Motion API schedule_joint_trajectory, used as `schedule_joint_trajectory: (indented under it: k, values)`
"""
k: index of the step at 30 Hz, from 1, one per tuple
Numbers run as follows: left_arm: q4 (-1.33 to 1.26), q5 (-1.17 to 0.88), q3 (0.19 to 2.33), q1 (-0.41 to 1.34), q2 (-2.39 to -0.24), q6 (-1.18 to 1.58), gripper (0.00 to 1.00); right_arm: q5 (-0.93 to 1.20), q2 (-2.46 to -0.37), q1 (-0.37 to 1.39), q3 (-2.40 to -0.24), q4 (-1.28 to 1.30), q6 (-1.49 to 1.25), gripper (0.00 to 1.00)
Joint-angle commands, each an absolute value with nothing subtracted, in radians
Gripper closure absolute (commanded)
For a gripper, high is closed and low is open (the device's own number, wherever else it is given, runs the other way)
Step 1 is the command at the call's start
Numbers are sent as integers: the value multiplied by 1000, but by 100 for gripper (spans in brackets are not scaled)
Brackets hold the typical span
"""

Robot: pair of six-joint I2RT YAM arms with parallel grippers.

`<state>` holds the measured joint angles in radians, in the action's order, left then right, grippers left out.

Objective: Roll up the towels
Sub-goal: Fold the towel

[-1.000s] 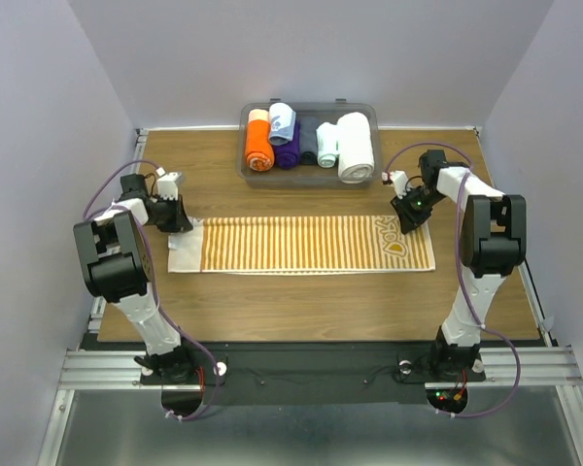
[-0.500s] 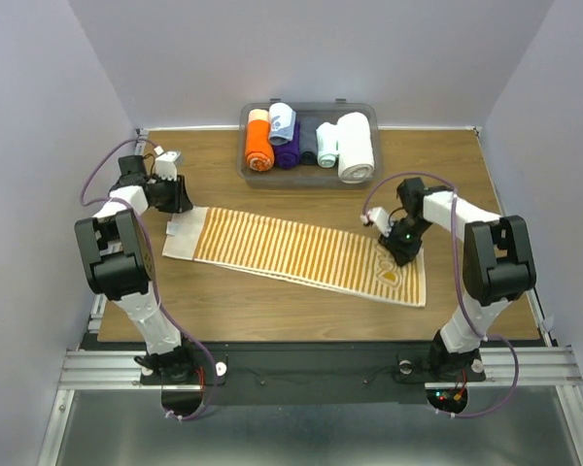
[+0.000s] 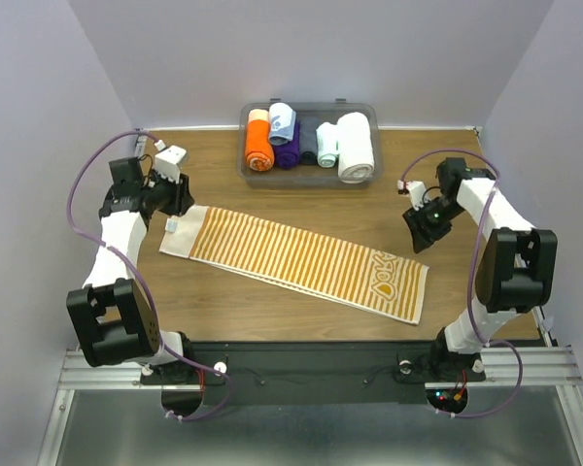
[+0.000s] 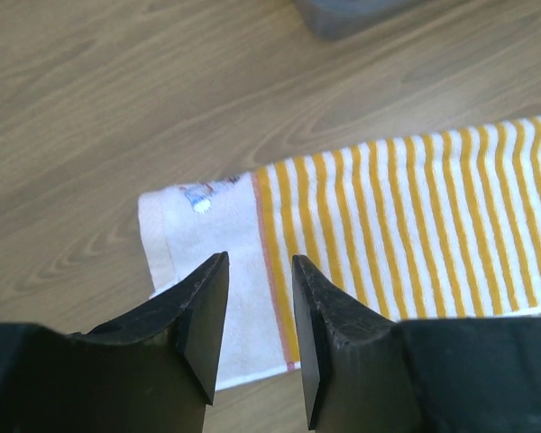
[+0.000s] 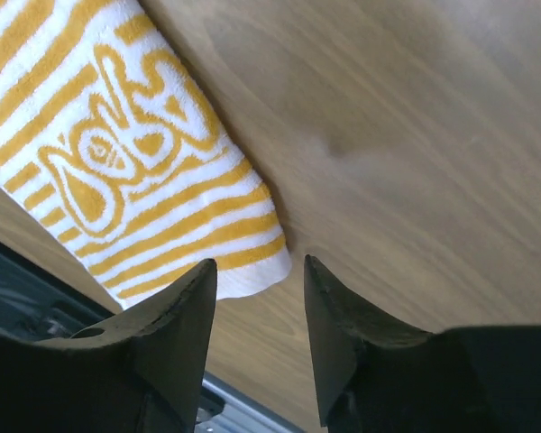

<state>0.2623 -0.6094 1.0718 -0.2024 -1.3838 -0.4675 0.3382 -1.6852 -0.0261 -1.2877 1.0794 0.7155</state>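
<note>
We had just let go of the long yellow-and-white striped cloth towel: our left fingers and right fingers stood apart, empty, lifted off its ends. It lay flat, slanting across the wooden counter, lettered end near right; we judged rolling could start.

L wrist cam: striped towel runs off the right edge, & its near hem slips behind my left fingers, so that bit's hidden. Small tag on the white end: print too small to read. Grey bin is only a corner cut by the top edge. R wrist cam: same towel cut off top & left; lettering sideways, can't read it for sure; my right fingers cover part of the hem. Top cam: dark roll in the bin mostly buried btw its neighbours, can't tell what it is.
</note>
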Motion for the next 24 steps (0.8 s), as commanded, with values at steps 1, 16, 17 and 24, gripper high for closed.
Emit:
schedule_joint_trajectory:
  k: [1,16,17,24]
  values:
    - [273,-623,1011,-195,-1374,-520,55,379,-1698,-32,-1258,1149,663,55]
    - [255,-620,976,-193,-1399,-525,55,51,-1884,-32,-1176,822,725,60]
    - [252,-621,976,-193,-1399,-523,55,51,-1905,-32,-1177,801,732,61]
    - [258,-624,966,-190,-1396,-502,54,26,-2059,-32,-1460,738,716,54]
